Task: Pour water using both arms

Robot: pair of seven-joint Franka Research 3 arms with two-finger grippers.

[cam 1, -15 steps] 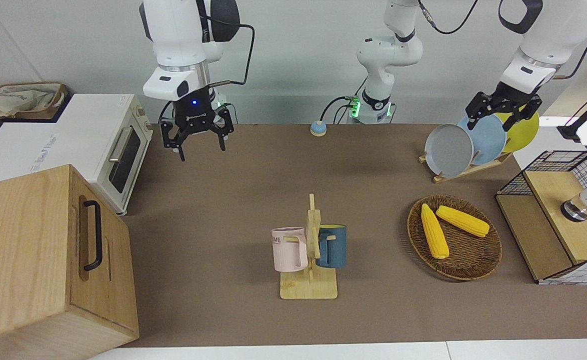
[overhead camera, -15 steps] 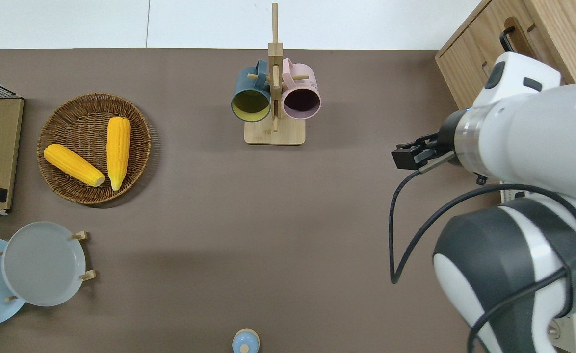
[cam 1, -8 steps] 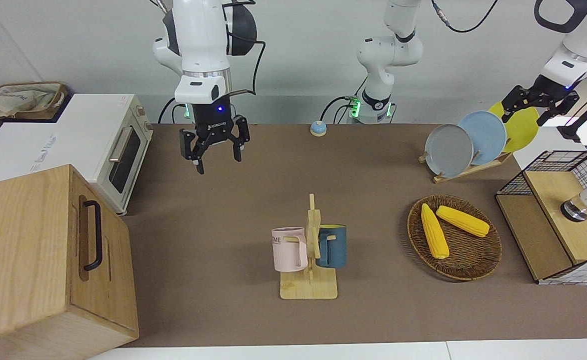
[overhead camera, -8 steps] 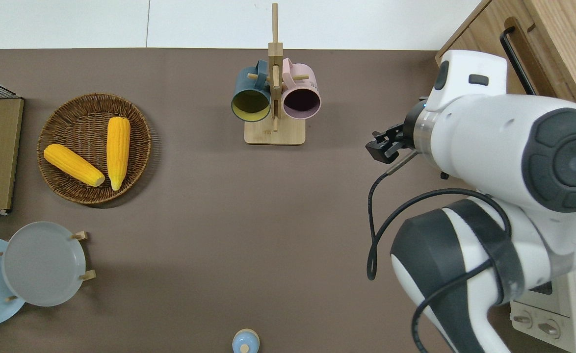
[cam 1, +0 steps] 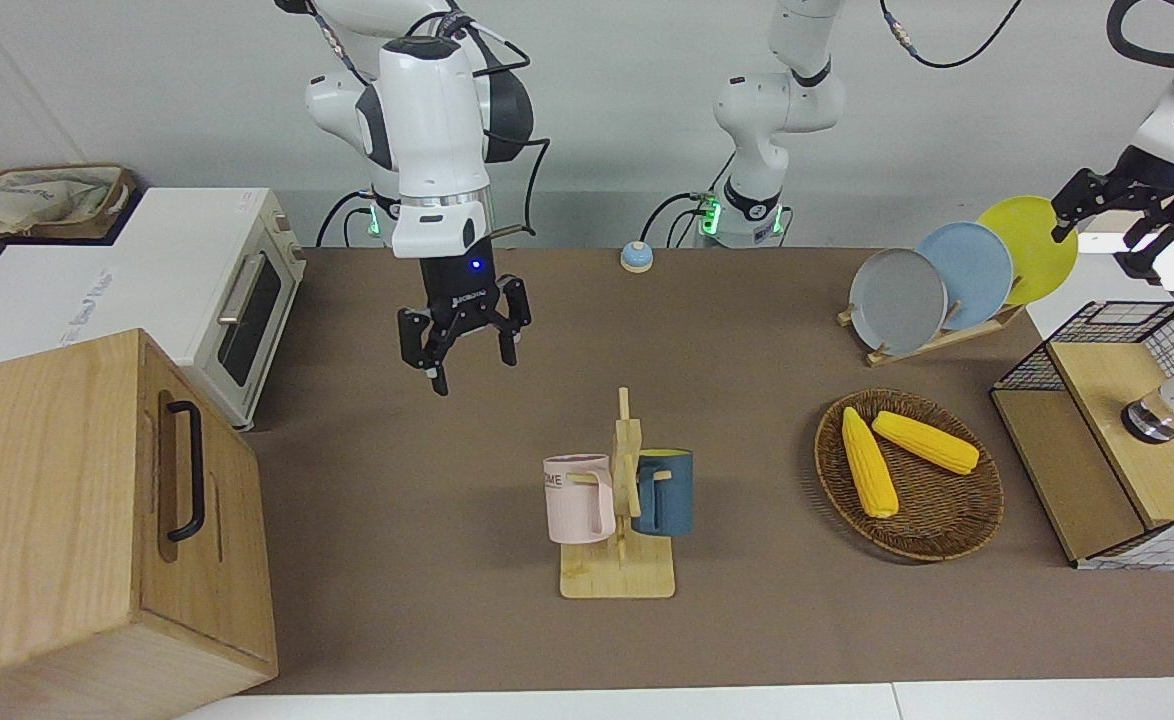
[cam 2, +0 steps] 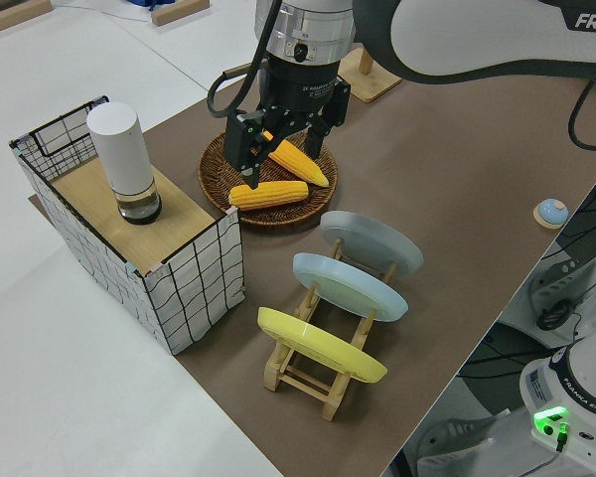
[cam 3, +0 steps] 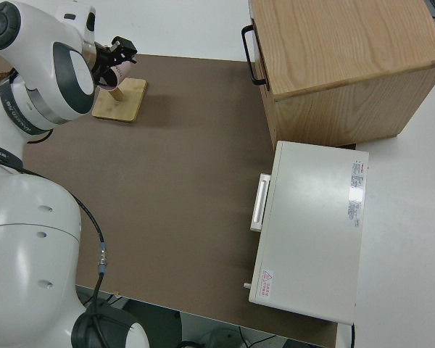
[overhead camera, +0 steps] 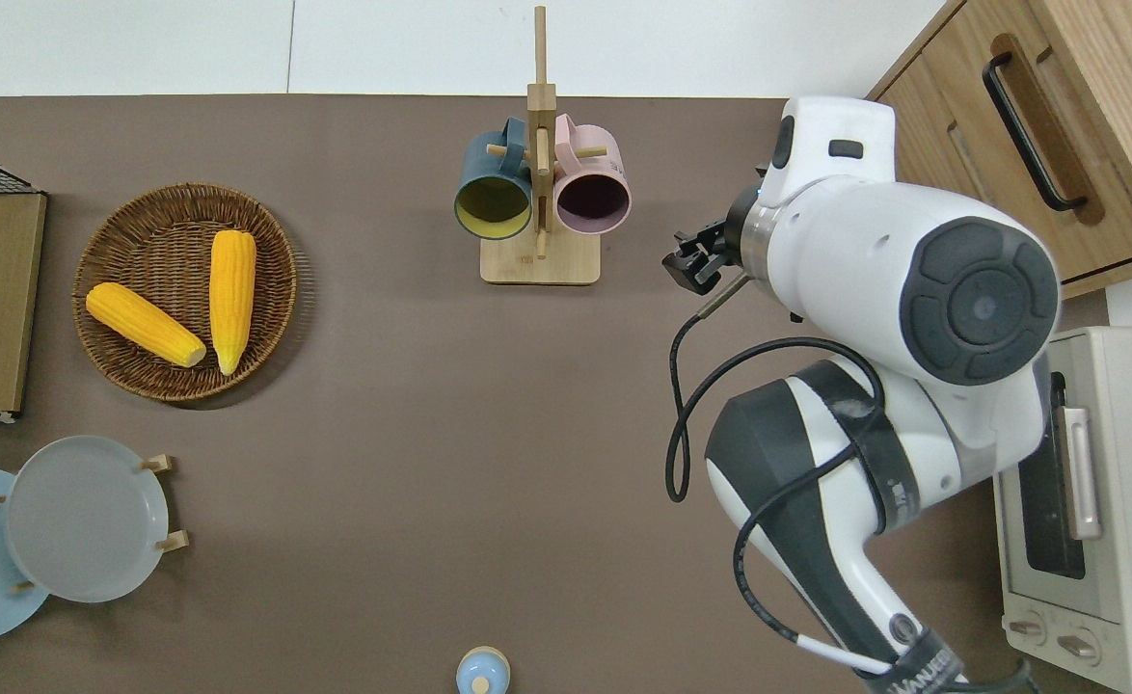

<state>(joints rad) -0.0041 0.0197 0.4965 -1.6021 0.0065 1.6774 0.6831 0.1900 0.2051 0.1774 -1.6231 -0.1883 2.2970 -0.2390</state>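
Right pincer (cam 1: 465, 350) hangs with fingers spread wide and empty over bare brown tabletop (cam 1: 427, 480), beside the wooden mug rack (cam 1: 619, 530) toward the right arm's end. Pink mug (cam 1: 579, 497) and blue mug (cam 1: 663, 492) hang on that rack. Left pincer (cam 1: 1122, 205) — also open, holding nothing — is up by the plate rack (cam 1: 947, 275), near the yellow plate (cam 1: 1037, 245). Wicker basket (cam 1: 932, 515) with two corn cobs (cam 1: 869, 462) and the wire crate (cam 1: 1112, 430) crowd that end; wooden cabinet (cam 1: 77, 500) and toaster oven (cam 1: 187, 290) bound the right arm's end.
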